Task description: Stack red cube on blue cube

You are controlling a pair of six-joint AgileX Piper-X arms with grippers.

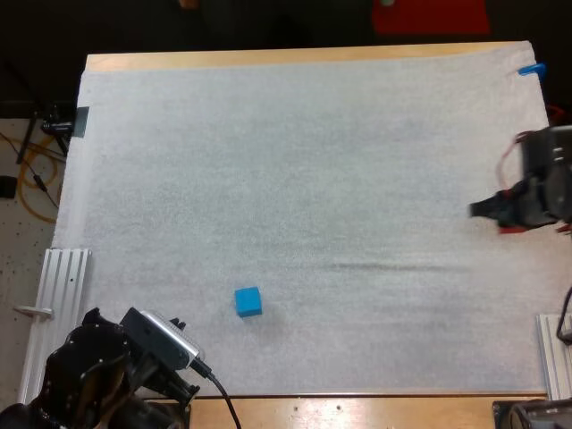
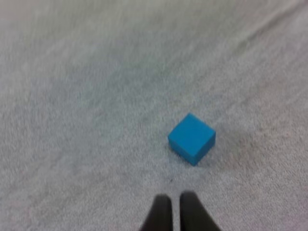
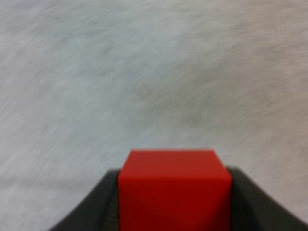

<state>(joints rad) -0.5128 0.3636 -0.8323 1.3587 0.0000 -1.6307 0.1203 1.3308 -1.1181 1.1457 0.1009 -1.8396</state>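
Note:
The blue cube (image 1: 248, 301) sits alone on the white mat (image 1: 313, 161), near its front edge and left of centre. My left gripper (image 1: 179, 326) is at the front left corner, a short way left of the cube. In the left wrist view its fingers (image 2: 161, 214) stand almost together with nothing between them, and the blue cube (image 2: 191, 138) lies just ahead of them, slightly to one side. My right gripper (image 1: 478, 209) hangs at the right edge, far from the blue cube. Up close, my right gripper (image 3: 174, 175) presses on the red cube (image 3: 174, 185) from both sides, above bare mat.
A ribbed metal rail (image 1: 63, 286) lies along the mat's left side, and another rail (image 1: 554, 353) sits at the front right. A wide stretch of bare mat separates the two grippers.

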